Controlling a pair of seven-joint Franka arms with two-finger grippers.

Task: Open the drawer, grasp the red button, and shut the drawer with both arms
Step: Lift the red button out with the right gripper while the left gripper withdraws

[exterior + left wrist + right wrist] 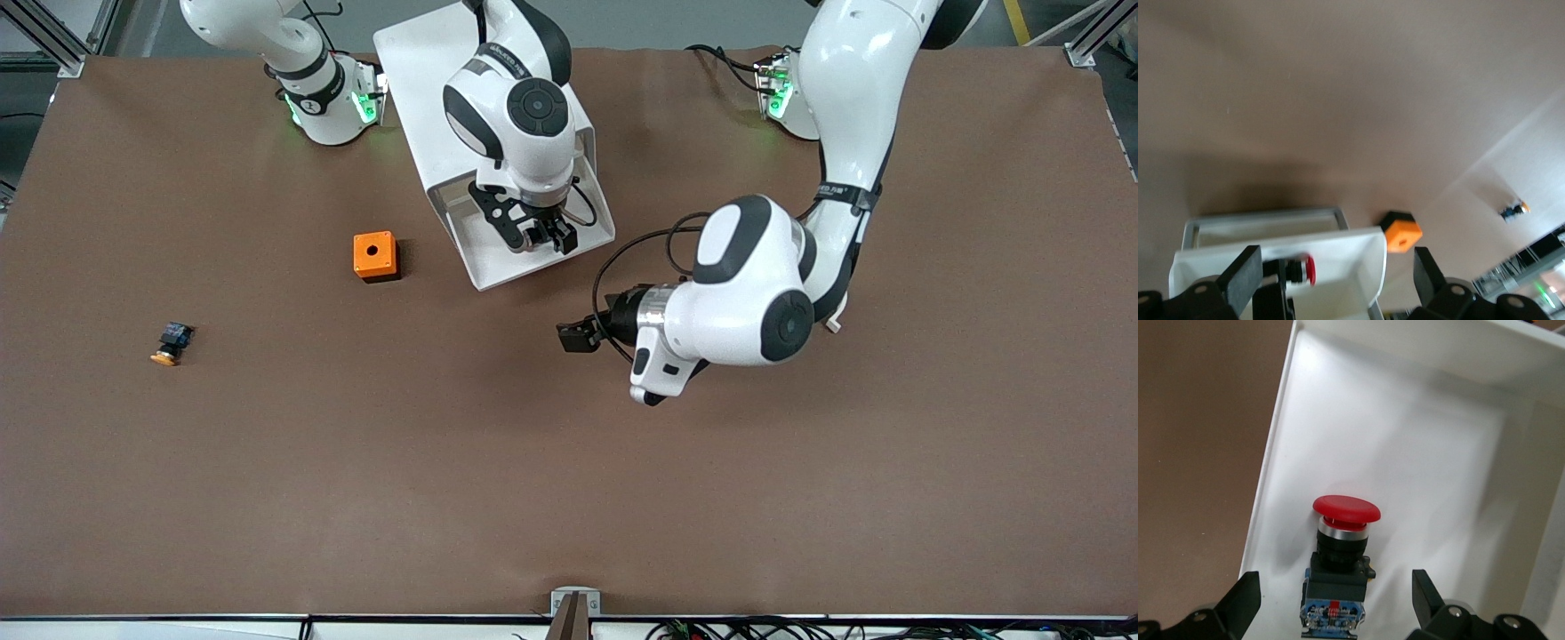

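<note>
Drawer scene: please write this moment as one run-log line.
drawer: open | button: inside, not gripped | right gripper: over drawer, open | left gripper: over table, open

The left end effector (1335,283) hangs with its two black fingers (1241,277) spread wide apart, nothing between them. Past the fingers the white drawer (1358,250) stands pulled out on the brown bench (1338,87). The red button (1310,269) lies in the drawer. An orange box (1400,231) sits just beside the drawer, and a yellow button (1513,211) lies well apart from it.
</note>
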